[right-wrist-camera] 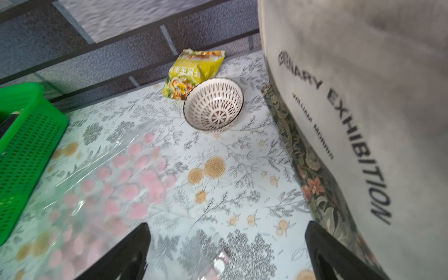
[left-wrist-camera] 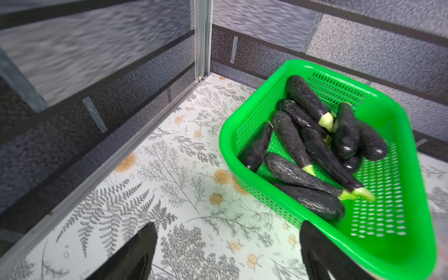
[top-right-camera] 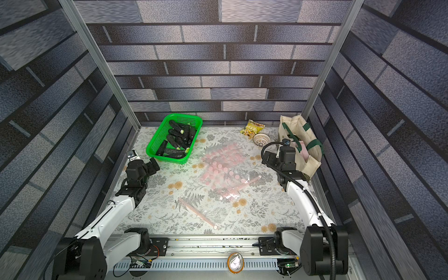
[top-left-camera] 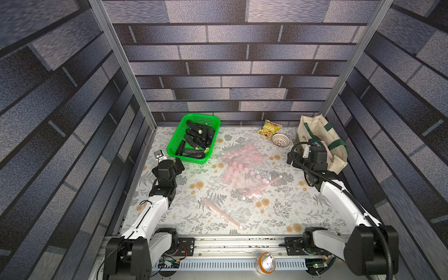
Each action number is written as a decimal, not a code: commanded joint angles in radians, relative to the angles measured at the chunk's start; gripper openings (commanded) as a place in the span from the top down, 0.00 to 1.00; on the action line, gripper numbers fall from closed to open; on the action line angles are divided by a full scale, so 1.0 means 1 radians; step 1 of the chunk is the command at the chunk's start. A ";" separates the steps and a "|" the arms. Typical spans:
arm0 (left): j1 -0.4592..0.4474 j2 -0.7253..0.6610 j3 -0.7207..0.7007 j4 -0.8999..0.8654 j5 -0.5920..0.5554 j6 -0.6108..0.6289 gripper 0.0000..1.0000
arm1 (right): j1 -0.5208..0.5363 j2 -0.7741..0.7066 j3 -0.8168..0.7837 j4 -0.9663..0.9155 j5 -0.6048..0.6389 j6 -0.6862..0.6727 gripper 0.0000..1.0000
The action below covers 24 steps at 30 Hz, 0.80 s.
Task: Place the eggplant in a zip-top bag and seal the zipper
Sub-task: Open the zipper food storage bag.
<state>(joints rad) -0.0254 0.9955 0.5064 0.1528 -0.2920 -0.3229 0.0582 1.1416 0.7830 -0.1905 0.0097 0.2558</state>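
Several dark purple eggplants (top-left-camera: 197,141) (left-wrist-camera: 291,138) lie piled in a green basket (top-left-camera: 172,145) (left-wrist-camera: 225,135) at the back left. A zip-top bag printed with pink dots (top-left-camera: 242,167) (right-wrist-camera: 116,184) lies flat mid-table, its pink zipper (top-left-camera: 271,181) toward the right. A clear zip-top bag (top-left-camera: 232,208) with a pink zipper (top-left-camera: 220,213) lies nearer the front. My left gripper (top-left-camera: 169,160) (left-wrist-camera: 228,224) hovers open and empty at the basket's near left corner. My right gripper (top-left-camera: 300,155) (right-wrist-camera: 228,225) is open and empty beside the dotted bag's right edge.
A cream tote bag (top-left-camera: 317,135) (right-wrist-camera: 363,97) stands at the back right, close beside my right gripper. A patterned bowl (top-left-camera: 280,140) (right-wrist-camera: 213,106) and a yellow snack packet (top-left-camera: 269,127) (right-wrist-camera: 191,70) sit by the back wall. Enclosure walls bound three sides.
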 commanded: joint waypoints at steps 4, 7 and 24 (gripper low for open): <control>-0.074 -0.081 0.075 -0.326 0.184 -0.210 0.12 | 0.093 -0.146 0.015 -0.359 -0.200 0.104 0.09; -0.134 -0.063 0.062 -0.338 0.300 -0.328 0.12 | 0.242 -0.216 -0.038 -0.408 -0.131 0.186 0.13; -0.171 -0.260 -0.061 -0.600 0.332 -0.674 0.14 | 1.178 0.383 0.371 -0.571 0.154 0.396 0.28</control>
<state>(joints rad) -0.2516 0.7944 0.4824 -0.3855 0.0219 -0.9310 1.1717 1.4231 1.0645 -0.6949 0.0864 0.6579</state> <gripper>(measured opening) 0.867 0.722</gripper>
